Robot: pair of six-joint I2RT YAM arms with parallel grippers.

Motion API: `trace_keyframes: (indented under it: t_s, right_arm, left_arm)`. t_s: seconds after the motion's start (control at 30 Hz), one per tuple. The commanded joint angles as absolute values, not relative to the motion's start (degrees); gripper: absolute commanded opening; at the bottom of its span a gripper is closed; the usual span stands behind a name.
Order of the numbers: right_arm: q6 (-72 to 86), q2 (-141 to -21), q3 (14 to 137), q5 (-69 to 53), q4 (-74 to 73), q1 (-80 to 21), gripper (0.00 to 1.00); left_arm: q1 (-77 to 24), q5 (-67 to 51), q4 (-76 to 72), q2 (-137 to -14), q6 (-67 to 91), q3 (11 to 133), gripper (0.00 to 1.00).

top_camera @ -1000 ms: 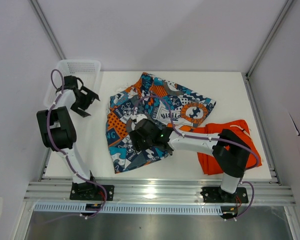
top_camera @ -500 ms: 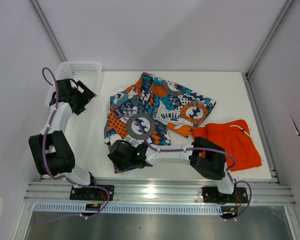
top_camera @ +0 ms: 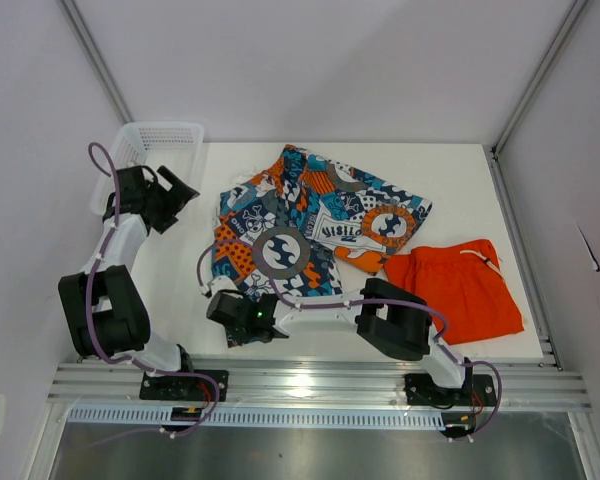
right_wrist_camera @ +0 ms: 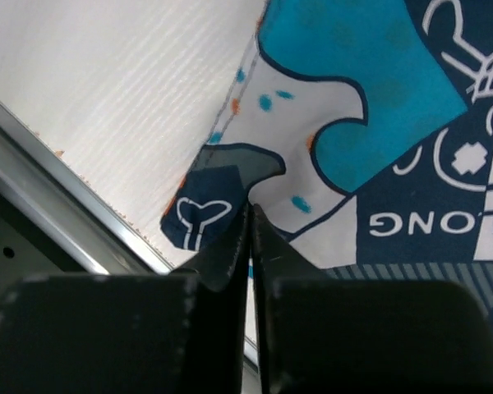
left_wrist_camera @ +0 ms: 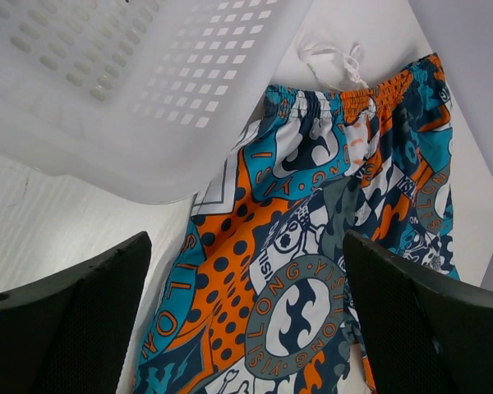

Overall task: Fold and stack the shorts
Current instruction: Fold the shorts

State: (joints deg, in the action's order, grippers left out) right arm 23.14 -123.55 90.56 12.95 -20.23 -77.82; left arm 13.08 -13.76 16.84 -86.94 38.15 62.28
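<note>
White walls close in a white table (top_camera: 450, 170), seen from the top camera. The patterned shorts (top_camera: 320, 215) lie spread in the middle of the table, and the orange shorts (top_camera: 460, 290) lie at the right side, touching them at one corner. Only the orange pair looks folded and nothing is stacked, so I judge that the task is partly done: the patterned pair's fold and the stacking are left to do. The right gripper (top_camera: 225, 312) is low at the near left corner of the patterned pair. The left gripper (top_camera: 175, 195) hangs above the table, just beside a white mesh basket (top_camera: 155, 140) at the far left corner.

From the left wrist camera, the left gripper (left_wrist_camera: 246, 246) is spread wide and holds nothing. Below it the patterned shorts (left_wrist_camera: 329, 246) show a gathered elastic waistband and a thin white drawstring (left_wrist_camera: 337, 61). The cloth is thin and soft, printed with round emblems, dots and letters in blue, orange, white and black. The basket (left_wrist_camera: 148, 82) is hard plastic with small square holes.

From the right wrist camera, the right gripper (right_wrist_camera: 251, 222) is pinched nearly together on the corner of the patterned shorts (right_wrist_camera: 370, 123), with a small tip of cloth between its black fingers (right_wrist_camera: 107, 328). The corner lies close to the table's near edge, where a metal rail (right_wrist_camera: 57, 222) runs. The table (right_wrist_camera: 131, 90) has a fine ribbed texture.
</note>
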Motion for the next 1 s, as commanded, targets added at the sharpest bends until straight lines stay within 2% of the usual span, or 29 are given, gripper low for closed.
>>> trace_keyframes:
  t_s: [0.0, 0.33, 0.37, 0.5, 0.53, 0.57, 0.67, 0.97]
  right_arm:
    - [24.96, -124.37, 92.03, 16.26, -24.77, -78.05, 0.00]
    - [28.48, -104.08, 66.91, 17.76, -19.78, -79.80, 0.01]
    - [28.48, -102.32, 66.10, 17.41, -19.34, -79.98, 0.04]
    - [27.43, -102.65, 68.46, 18.10, -21.26, -81.29, 0.05]
    - [27.16, -103.09, 70.38, 18.54, -21.53, -81.73, 0.08]
    - [26.90, -103.88, 71.18, 18.81, -21.62, -82.09, 0.18]
    - [25.75, -105.64, 75.04, 19.16, -21.88, -82.62, 0.35]
    - [23.47, -113.64, 83.49, 20.22, -23.82, -82.97, 0.58]
  left_arm:
    - [13.10, -15.56, 13.36, -86.75, 38.93, 61.61, 0.99]
    - [9.50, -15.12, 12.83, -87.89, 39.37, 61.17, 0.99]
    - [9.14, -14.68, 13.18, -87.89, 39.64, 61.00, 0.99]
    - [8.70, -14.94, 11.87, -86.93, 40.08, 59.07, 0.99]
    - [8.61, -14.85, 11.69, -86.75, 39.99, 58.80, 0.99]
    - [8.61, -14.68, 11.86, -86.23, 40.08, 58.62, 0.99]
    - [8.09, -14.33, 11.52, -85.61, 40.08, 58.45, 0.99]
    - [7.91, -14.24, 12.22, -87.80, 39.46, 59.24, 0.99]
